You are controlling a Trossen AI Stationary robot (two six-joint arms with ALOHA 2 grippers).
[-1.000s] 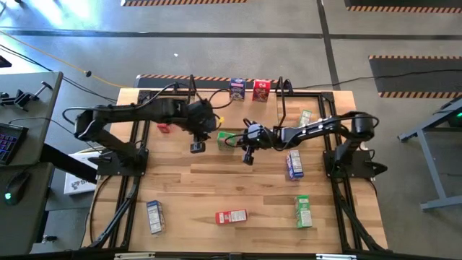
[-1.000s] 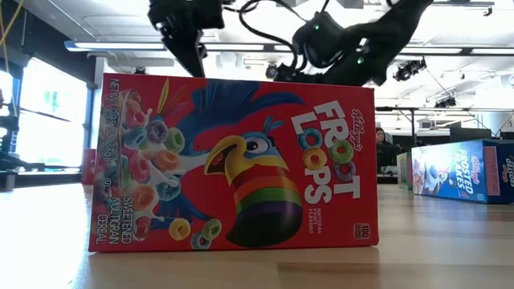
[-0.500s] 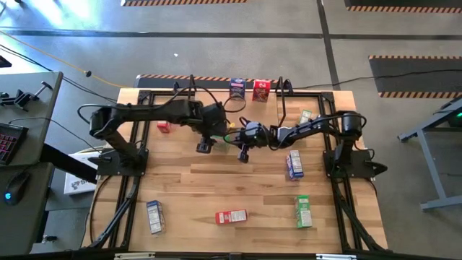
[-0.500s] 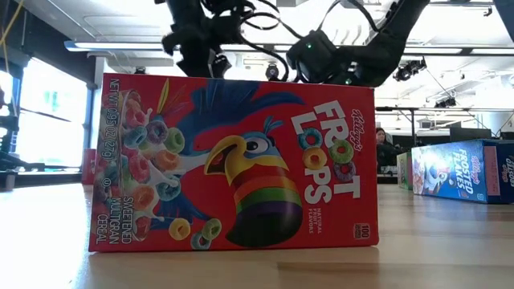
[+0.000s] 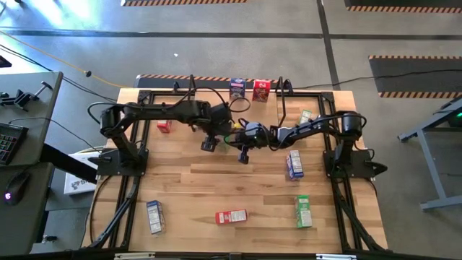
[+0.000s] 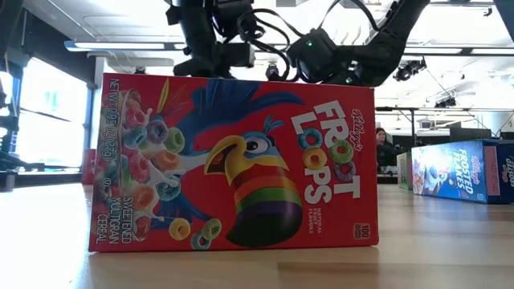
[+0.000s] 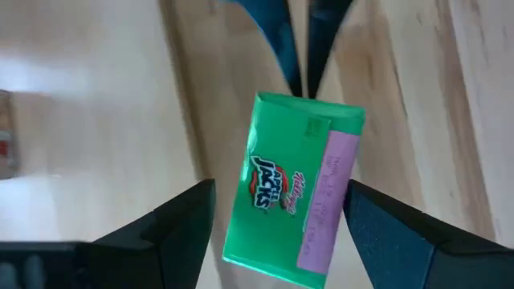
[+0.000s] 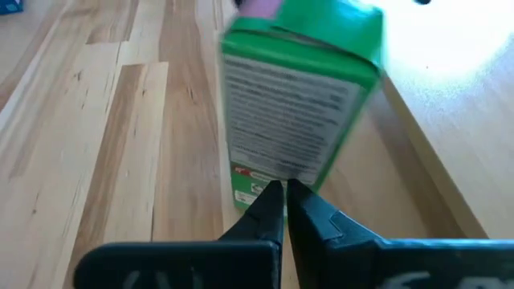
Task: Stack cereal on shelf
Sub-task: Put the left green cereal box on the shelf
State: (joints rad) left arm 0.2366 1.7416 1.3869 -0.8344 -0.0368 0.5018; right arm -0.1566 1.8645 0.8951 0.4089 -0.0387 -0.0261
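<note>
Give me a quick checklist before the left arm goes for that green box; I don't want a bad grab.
1. Left pincer open: ok, fingers spread on either side of the green box.
2. Box between the fingers: ok, but it sits skewed to them.
3. Right pincer clear of the box: not ok, shut with its tips right at the box's end.
4. Arms apart: cannot tell; from above they crowd together over the box.
5. Shelf reachable: cannot tell, the arms hide much of it.
</note>
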